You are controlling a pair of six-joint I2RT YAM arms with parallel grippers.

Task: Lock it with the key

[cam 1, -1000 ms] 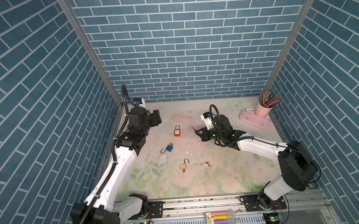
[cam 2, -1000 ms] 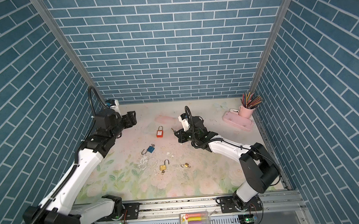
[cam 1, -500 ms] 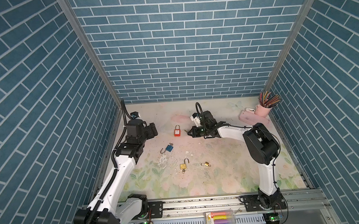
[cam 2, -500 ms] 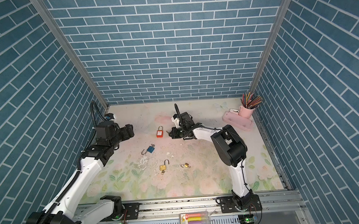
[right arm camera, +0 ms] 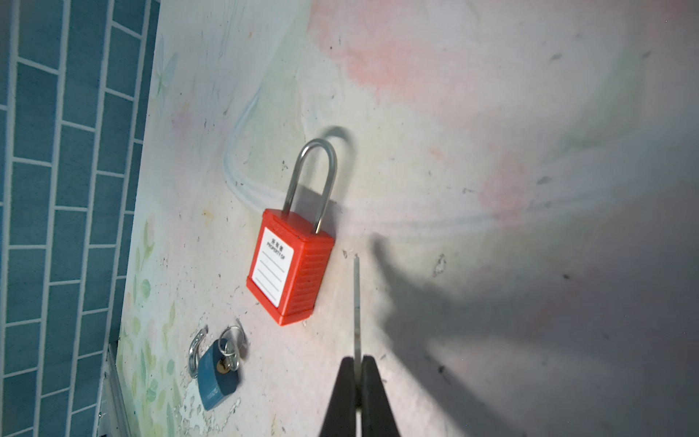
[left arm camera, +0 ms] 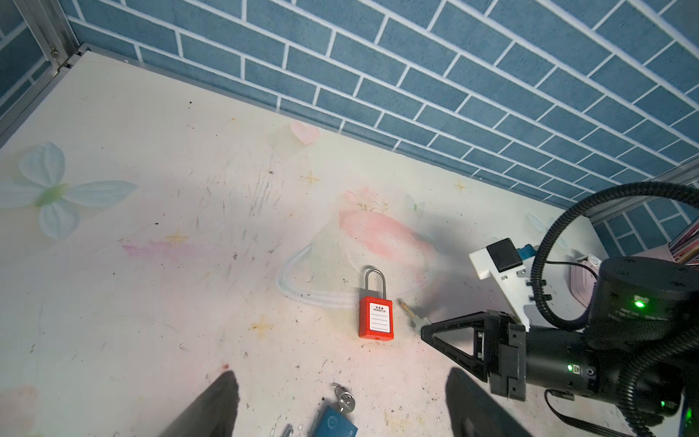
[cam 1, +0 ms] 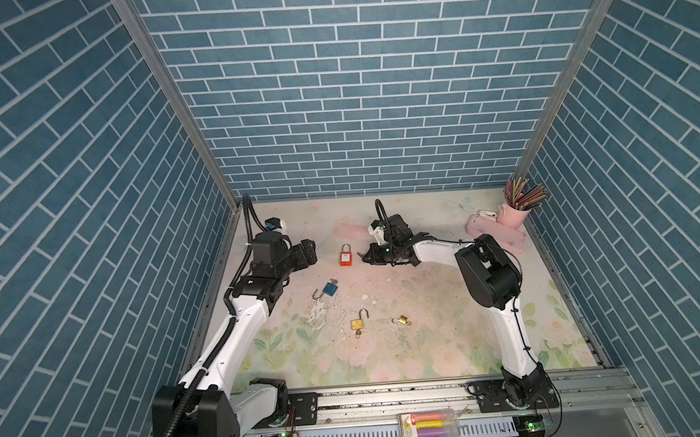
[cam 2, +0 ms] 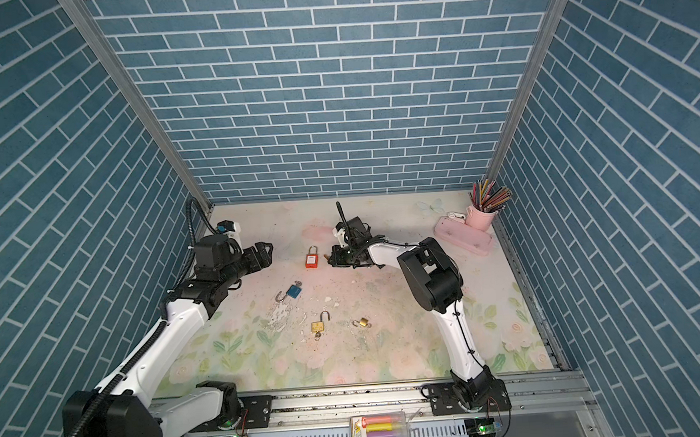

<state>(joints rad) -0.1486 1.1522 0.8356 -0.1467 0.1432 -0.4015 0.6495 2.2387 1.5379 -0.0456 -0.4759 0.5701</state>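
My right pincer [right arm camera: 356, 359] is clenched on the key [right arm camera: 356, 299], whose blade is just beside the red padlock [right arm camera: 291, 261] lying flat on the desk [right arm camera: 491, 151]. My left pincer [cam 2: 266, 253] gapes empty, well apart. By my judgement, inserting and turning the key are not yet done.

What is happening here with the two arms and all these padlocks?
The right gripper is shut on a key, whose blade is beside the red padlock lying flat, not in its keyhole. The left gripper hangs open and empty nearby. A blue padlock lies apart, untouched.
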